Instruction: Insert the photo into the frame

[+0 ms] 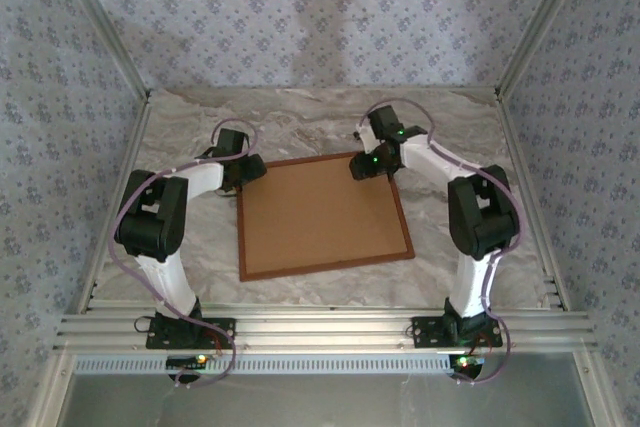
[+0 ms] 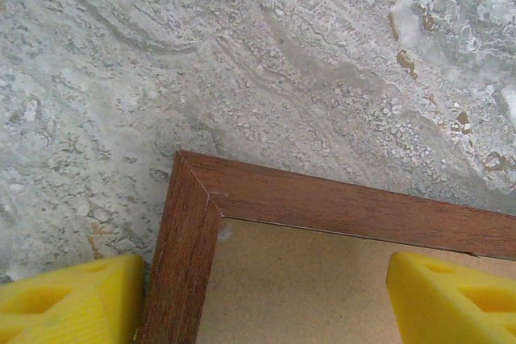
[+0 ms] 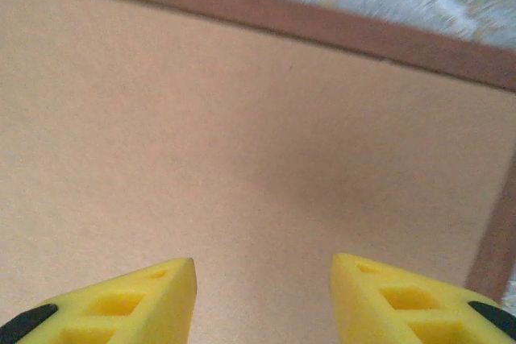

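The reddish-brown wooden frame (image 1: pixel 328 266) lies flat on the marble table, and a plain brown backing board (image 1: pixel 320 212) covers its whole inside. The photo is hidden. My left gripper (image 1: pixel 245 169) hovers at the frame's far left corner. In the left wrist view it (image 2: pixel 262 279) is open, one yellow finger (image 2: pixel 72 300) outside the left rail (image 2: pixel 181 263) and the other over the board (image 2: pixel 306 288). My right gripper (image 1: pixel 365 167) is over the far right corner, open (image 3: pixel 264 267) just above the board (image 3: pixel 226 134), with nothing between its fingers. The far rail (image 3: pixel 322 26) runs ahead of it.
The marble tabletop (image 1: pixel 300 122) is bare around the frame. Aluminium posts and patterned walls enclose it on the left, right and back. Both arm bases sit on the rail (image 1: pixel 320 332) at the near edge.
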You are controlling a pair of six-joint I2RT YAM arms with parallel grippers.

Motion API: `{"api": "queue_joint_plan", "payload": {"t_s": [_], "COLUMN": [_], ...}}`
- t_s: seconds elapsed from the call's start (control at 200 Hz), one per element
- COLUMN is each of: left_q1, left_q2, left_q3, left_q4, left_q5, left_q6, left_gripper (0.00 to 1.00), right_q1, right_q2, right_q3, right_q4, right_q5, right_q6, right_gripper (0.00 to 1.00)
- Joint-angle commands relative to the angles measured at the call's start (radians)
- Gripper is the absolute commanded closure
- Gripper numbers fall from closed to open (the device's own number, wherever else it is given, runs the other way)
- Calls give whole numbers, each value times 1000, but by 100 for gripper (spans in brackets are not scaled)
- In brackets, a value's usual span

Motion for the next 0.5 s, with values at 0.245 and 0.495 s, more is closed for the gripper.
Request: {"api": "queue_joint_plan", "payload": {"t_s": [0.245, 0.495], "left_q1": [-78, -78], "left_q2": [112, 107], "left_q3": [-14, -10], "left_q4": [111, 104], "left_q5": [310, 310], "left_q6": [-15, -11], "left_gripper": [21, 21], "right_q1": [-157, -183], "right_q2": [99, 170], "right_q3": [68, 121], "right_q4": [3, -10], "right_q5": [-251, -243], "right_q6": [103, 105], "right_gripper": [36, 36]}}
